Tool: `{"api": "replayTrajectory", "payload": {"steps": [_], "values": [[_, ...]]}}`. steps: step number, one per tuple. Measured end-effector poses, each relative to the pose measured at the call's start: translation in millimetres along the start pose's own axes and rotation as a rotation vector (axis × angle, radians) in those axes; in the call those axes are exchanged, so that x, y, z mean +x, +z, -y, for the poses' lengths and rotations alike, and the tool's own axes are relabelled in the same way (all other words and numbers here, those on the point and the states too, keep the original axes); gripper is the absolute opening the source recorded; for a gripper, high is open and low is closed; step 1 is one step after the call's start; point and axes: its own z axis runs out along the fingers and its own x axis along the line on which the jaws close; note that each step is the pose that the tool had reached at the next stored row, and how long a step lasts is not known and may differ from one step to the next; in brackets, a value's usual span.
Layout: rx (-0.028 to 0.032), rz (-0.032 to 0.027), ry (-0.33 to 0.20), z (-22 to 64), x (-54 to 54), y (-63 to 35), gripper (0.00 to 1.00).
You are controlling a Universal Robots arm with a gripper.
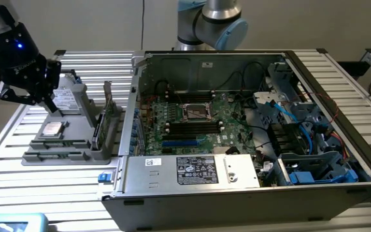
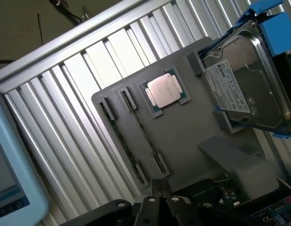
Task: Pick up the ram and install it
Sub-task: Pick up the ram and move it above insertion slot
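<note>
Black pincer [image 1: 46, 105] shut, hovering above grey tray [image 1: 76, 141]

Exterior view: raised, angled down on the slatted table [image 1: 44, 188] from mid range. The open computer case [image 1: 192, 200] sits centre, the grey parts tray [image 1: 76, 140] at the exterior view's left, the arm base [image 1: 211, 24] behind the case. Wrist view: close above that tray, looking down past the gripper [image 2: 157, 188], rolled askew. Shared: tray, processor [image 2: 163, 90], hard drive [image 2: 244, 84], table slats.
</note>
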Motion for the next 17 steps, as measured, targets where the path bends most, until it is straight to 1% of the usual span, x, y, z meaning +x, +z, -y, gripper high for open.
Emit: {"api": "replayTrajectory", "payload": {"steps": [3, 6, 17], "values": [[-0.0054, -0.0019, -0.049, 0.0, 0.0, 0.4, 0.11], [-0.0106, -0.0018, -0.1, 0.0, 0.0, 0.7, 0.11], [-0.0222, 0.0045, -0.301, -0.1, 0.0, 2.1, 0.11]]}}
